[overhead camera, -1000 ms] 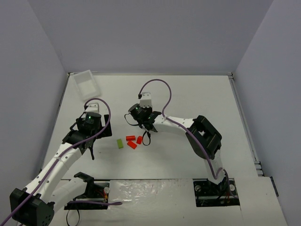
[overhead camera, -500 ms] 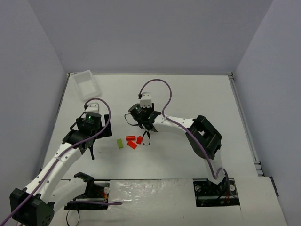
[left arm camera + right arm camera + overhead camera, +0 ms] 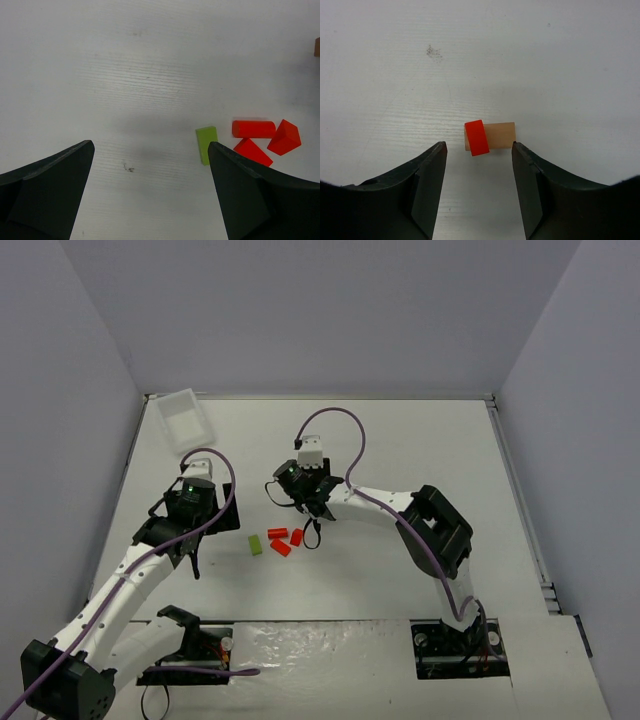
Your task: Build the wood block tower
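Observation:
In the right wrist view a tan block [image 3: 500, 135] lies on the table with a small red block [image 3: 477, 137] resting across its left end. My right gripper [image 3: 479, 150] hovers over them, open, its fingers [image 3: 427, 185] standing apart from both blocks. In the top view this gripper [image 3: 314, 508] hides the stack. Left of it lie a lime-green block [image 3: 207, 144], a red cylinder [image 3: 253, 128], a red wedge [image 3: 252, 151] and another red block [image 3: 285, 136]. My left gripper [image 3: 150, 147] stays wide open and holds nothing, just left of the green block [image 3: 256, 544].
A clear plastic tray [image 3: 185, 418] sits at the back left corner of the table. The loose red blocks [image 3: 283, 542] lie just in front of the right gripper. Purple cables loop over both arms.
The right gripper's jaws have parted and let go of the red block, which now rests on the tan block. The left arm has not moved.

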